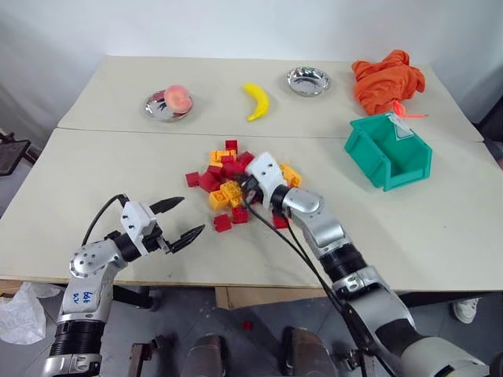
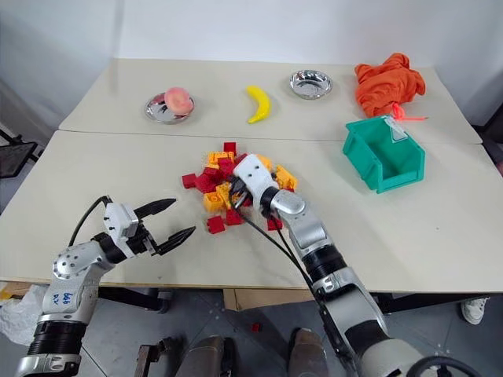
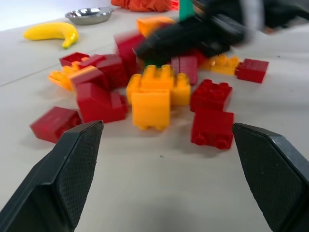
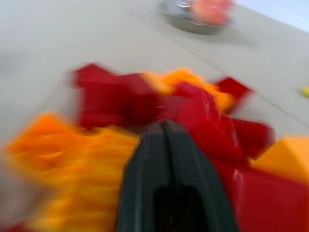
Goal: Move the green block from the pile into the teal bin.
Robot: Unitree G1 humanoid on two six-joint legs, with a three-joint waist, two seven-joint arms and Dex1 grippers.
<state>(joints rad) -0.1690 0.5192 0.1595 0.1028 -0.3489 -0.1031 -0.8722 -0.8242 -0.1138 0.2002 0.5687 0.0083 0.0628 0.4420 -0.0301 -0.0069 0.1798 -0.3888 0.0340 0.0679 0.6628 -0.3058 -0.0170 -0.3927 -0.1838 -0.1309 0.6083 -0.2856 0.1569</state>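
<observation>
Black fingers pressed together, the right gripper (image 4: 164,126) noses into the pile (image 1: 236,179) mid-desk, red and orange bricks crowding it. A sliver of the green block (image 3: 150,63) shows beneath it. The left gripper (image 1: 179,220) gapes level near the front edge. The teal bin (image 1: 388,151) sits toward the right edge.

Left gripper (image 1: 182,219) fingers spread wide — right gripper (image 4: 164,126) fingers pressed together, seemingly empty.

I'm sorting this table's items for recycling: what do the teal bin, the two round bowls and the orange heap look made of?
The teal bin looks like moulded plastic: even colour, dull sheen, stiff walls. The two round bowls seem to be polished steel, mirror-bright with reflections. The orange heap looks like soft cloth, crumpled into folds.
</observation>
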